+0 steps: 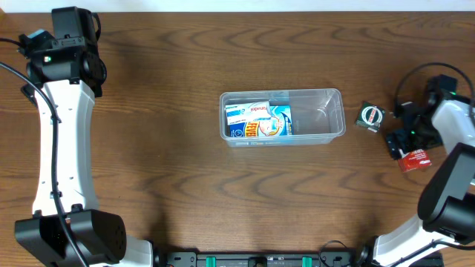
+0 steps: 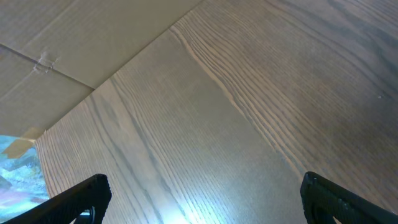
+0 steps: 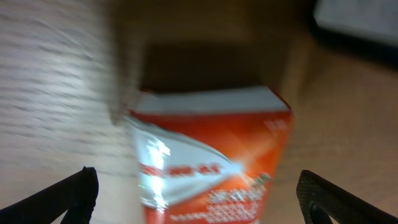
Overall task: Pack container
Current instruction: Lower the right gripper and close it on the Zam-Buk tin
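The clear rectangular container [image 1: 335,111] lies at the table's middle, a blue-and-white box [image 1: 258,121] lying flat in its left half; its right half holds nothing. At the right edge my right gripper [image 3: 198,194] stands open over a red-and-white box [image 3: 211,158], a finger on either side and apart from it. The same red box [image 1: 415,159] shows under that arm in the overhead view. A small dark green-labelled item [image 1: 369,116] sits just right of the container. My left gripper [image 2: 202,196] is open over bare wood at the far left.
The left arm's white link [image 1: 65,141] runs down the table's left side. A pale surface [image 2: 56,37] lies beyond the table's edge in the left wrist view. Cables [image 1: 415,74] loop near the right arm.
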Controlling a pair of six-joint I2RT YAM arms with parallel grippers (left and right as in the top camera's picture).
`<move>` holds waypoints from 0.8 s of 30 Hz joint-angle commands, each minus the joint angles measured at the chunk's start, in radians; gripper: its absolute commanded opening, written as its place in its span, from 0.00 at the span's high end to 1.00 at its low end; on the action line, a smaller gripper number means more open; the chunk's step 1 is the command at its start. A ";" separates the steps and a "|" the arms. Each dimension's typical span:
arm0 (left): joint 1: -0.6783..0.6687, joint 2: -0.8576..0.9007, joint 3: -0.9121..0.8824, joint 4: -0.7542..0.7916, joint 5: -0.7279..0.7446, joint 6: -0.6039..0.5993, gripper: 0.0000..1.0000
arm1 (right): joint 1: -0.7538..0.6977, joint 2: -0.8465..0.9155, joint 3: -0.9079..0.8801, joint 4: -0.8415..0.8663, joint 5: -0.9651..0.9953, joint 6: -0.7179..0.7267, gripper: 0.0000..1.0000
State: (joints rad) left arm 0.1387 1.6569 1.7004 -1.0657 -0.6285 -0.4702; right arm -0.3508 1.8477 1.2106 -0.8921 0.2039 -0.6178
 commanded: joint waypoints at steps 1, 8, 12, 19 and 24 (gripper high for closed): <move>0.002 0.001 -0.001 0.000 -0.011 0.005 0.02 | 0.095 0.006 0.023 -0.007 0.035 0.002 0.01; 0.002 0.001 -0.001 0.000 -0.011 0.005 0.02 | 0.281 0.006 0.076 0.001 0.077 0.153 0.01; 0.002 0.001 -0.001 0.000 -0.011 0.005 0.02 | 0.312 0.006 0.077 0.090 0.004 0.436 0.01; 0.002 0.001 -0.001 0.000 -0.011 0.005 0.02 | 0.312 0.006 0.077 0.185 -0.097 0.581 0.01; 0.002 0.001 -0.001 0.000 -0.011 0.005 0.02 | 0.310 0.006 0.077 0.222 -0.110 0.670 0.01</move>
State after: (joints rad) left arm 0.1383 1.6569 1.7004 -1.0657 -0.6285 -0.4702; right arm -0.0414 1.8477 1.2686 -0.6781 0.1253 -0.0631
